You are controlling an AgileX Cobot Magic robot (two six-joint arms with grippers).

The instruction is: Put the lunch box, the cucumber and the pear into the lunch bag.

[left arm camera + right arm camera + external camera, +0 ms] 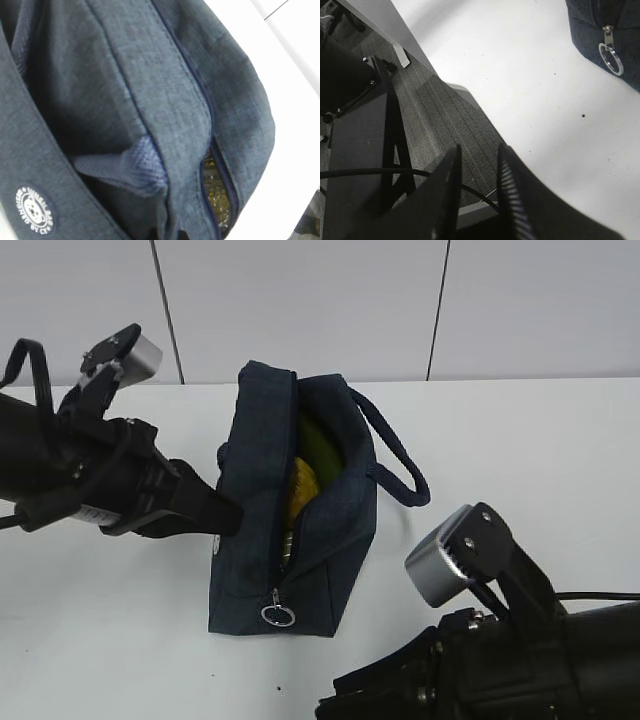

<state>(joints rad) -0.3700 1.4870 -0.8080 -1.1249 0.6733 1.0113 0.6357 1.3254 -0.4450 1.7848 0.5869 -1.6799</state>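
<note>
White worktop against a pale panelled wall; the lunch bag stands mid-surface, unzipped, with cucumber and pear inside. Left pincer presses the bag's side, its jaws shut. Right pincer, narrowly parted and empty, hangs over the worktop's near edge above grey carpet.

illegible round badge on lunch bag

A white table is seen across the middle and bottom of the exterior view, backed by a pale panelled wall along the top. Grey ribbed carpet is shown left of centre in the right wrist view, with a dark stand at far left.
</note>
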